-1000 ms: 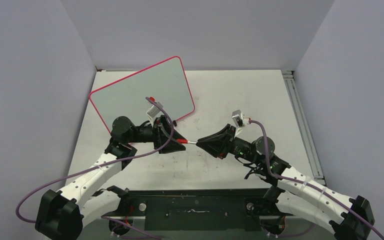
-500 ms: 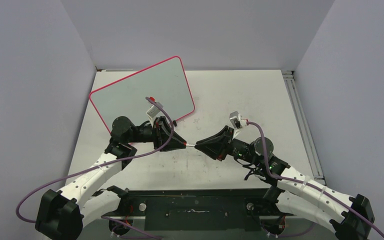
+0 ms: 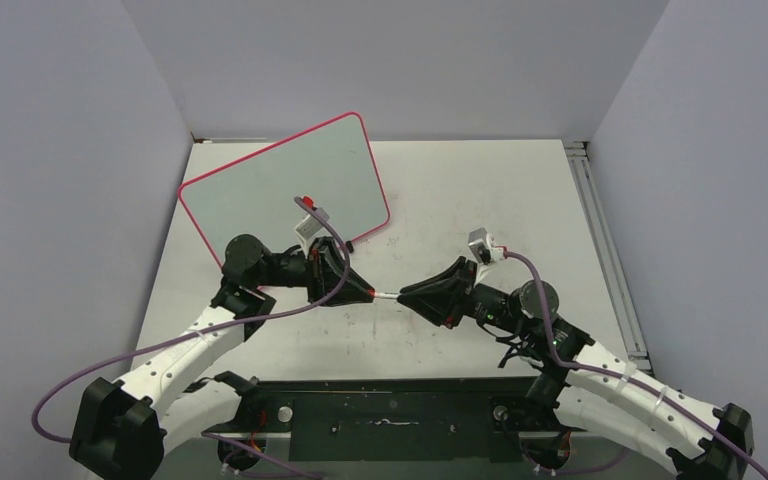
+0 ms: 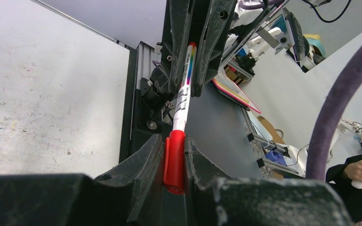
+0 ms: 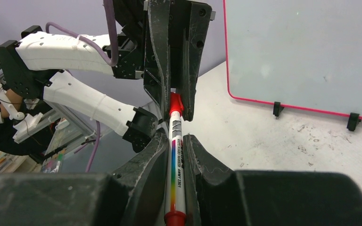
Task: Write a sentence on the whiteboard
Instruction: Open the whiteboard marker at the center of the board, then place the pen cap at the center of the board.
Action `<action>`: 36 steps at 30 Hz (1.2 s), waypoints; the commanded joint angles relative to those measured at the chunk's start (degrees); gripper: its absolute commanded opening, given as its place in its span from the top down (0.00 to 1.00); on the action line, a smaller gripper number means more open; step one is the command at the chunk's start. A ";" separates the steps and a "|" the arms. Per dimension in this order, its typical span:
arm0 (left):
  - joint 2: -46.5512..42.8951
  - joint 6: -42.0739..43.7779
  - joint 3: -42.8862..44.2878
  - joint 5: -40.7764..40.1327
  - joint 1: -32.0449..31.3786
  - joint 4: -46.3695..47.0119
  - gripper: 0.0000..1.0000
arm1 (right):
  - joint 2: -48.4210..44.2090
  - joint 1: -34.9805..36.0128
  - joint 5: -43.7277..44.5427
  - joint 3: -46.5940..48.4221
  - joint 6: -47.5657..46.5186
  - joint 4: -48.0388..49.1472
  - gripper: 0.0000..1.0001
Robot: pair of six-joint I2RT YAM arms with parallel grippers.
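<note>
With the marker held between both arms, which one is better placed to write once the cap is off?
Right arm: its jaws clamp the marker barrel, while the left arm pinches only the red cap. The whiteboard sits leftward, though.

The gap between the left gripper [image 3: 367,292] and the right gripper [image 3: 408,296] is narrower than a second ago. The left fingers now cover most of the red cap [image 4: 174,162], so the top view shows only a short white stretch of the marker [image 3: 388,296] between the two. Their meeting point sits slightly further toward 6 o'clock. The right arm [image 3: 600,365] now reaches further toward 5 o'clock at elbow and shoulder, and its wrist camera [image 3: 479,243] is lower, toward 6 o'clock.
</note>
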 commanded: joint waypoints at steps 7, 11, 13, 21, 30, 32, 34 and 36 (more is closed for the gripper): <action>-1.87 1.06 0.80 0.58 1.75 1.33 1.00 | -4.54 -1.27 0.96 6.12 -5.48 -4.09 0.95; -2.35 1.70 0.83 0.45 2.28 0.55 1.00 | -5.14 -1.34 1.44 8.81 -8.61 -10.18 0.95; -2.85 3.04 1.08 0.01 2.87 -1.32 1.00 | -6.08 -1.33 2.60 10.91 -10.38 -14.49 0.95; -7.19 9.51 1.06 -3.48 6.28 -10.06 1.00 | -10.77 -1.31 10.67 19.61 -17.00 -33.03 0.95; -15.67 23.44 0.27 -44.42 -3.80 -43.71 1.00 | -11.93 -1.34 25.25 21.15 -18.79 -41.13 0.95; -16.36 21.03 -0.70 -57.65 -9.48 -49.12 1.00 | -11.69 -1.39 26.35 19.37 -18.67 -40.14 0.95; -16.32 15.63 -3.22 -64.27 -12.78 -50.75 1.00 | -11.01 -1.33 26.56 18.04 -18.46 -39.17 0.95; -16.26 9.64 -6.92 -69.72 -15.58 -50.04 1.00 | -10.36 -1.32 26.57 17.13 -18.49 -38.54 0.95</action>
